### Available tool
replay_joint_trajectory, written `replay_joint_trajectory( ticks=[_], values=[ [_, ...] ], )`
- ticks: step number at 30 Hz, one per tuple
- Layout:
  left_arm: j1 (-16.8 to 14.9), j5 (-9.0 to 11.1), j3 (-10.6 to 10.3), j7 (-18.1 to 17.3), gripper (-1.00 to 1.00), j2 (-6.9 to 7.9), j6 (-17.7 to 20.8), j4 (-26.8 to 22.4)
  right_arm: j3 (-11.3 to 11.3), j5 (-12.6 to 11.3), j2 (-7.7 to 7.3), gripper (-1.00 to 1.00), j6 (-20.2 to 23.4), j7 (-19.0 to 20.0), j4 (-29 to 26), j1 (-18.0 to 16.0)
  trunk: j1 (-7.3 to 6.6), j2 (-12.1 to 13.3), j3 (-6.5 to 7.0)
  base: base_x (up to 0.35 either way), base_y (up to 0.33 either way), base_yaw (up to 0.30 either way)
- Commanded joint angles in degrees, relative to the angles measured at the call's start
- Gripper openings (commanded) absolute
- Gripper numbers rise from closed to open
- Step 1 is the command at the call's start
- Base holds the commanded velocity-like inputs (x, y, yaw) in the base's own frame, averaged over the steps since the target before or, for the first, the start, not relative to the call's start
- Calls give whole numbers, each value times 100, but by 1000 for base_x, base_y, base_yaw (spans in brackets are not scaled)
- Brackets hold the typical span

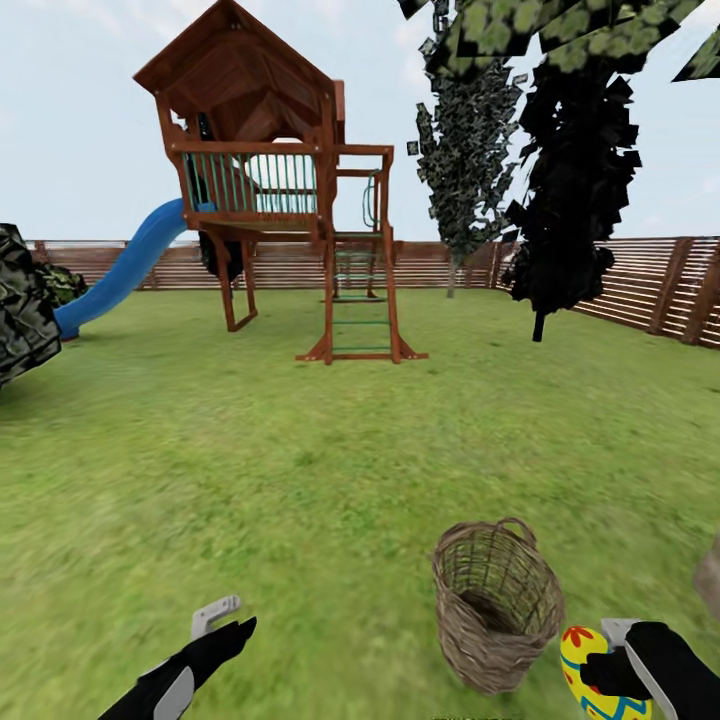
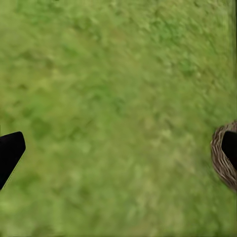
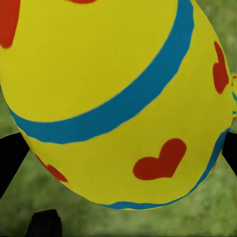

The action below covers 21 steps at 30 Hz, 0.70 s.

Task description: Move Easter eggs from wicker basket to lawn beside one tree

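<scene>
Yellow with a blue band and red heart spots, one Easter egg (image 1: 583, 668) sits clamped in the right gripper (image 1: 606, 664) at about five o'clock in the head view, just right of the wicker basket (image 1: 497, 603). In the right wrist view the same egg (image 3: 118, 98) looms large between the dark fingers (image 3: 10, 160), which press against it on both sides, with blurred grass behind it.

The grey-brown basket stands on the lawn (image 1: 300, 450) at roughly five o'clock, a little nearer the centre than the egg, its mouth tipped toward the camera and a small loop handle at the rim. Its inside is dark, and I cannot tell whether any eggs lie in it. The basket's edge (image 2: 223, 157) also appears in the left wrist view beside bare grass.

The left gripper (image 1: 225, 622) hangs over the grass at about seven o'clock, well apart from the basket, with nothing in it; its fingers (image 2: 10, 153) stand wide apart in the left wrist view.

Farther off, at about eleven o'clock, a wooden play tower (image 1: 265, 160) with a blue slide (image 1: 125, 265) rises from the grass. A near-black tree (image 1: 575, 190) stands at about two o'clock, with a brown slat fence (image 1: 650, 285) behind it.
</scene>
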Motion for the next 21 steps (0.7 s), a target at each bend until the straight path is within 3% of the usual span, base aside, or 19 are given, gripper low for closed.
replay_joint_trajectory(
  ticks=[1, 14, 18, 21],
  values=[
    [-2, 43, 21, -35, 100, 4, 13, 1, 3, -22, -3, -100, 32, 4, -7, -4, 0, -3, -1, 0, 334, -261],
    [-2, 38, 14, -35, 100, 6, 24, 1, 3, -19, -4, -100, 32, 3, -6, -4, 0, -3, 64, 0, 334, -253],
    [-2, 77, 59, -68, 100, 65, 44, 1, 11, -18, -2, -100, 26, -5, -6, -4, 0, -3, 66, 118, 297, -67],
    [-2, 106, 89, -323, 100, 162, 48, 1, 14, -18, 3, -100, 26, -5, -7, -4, 0, -3, 66, 280, 206, -3]
  ],
)
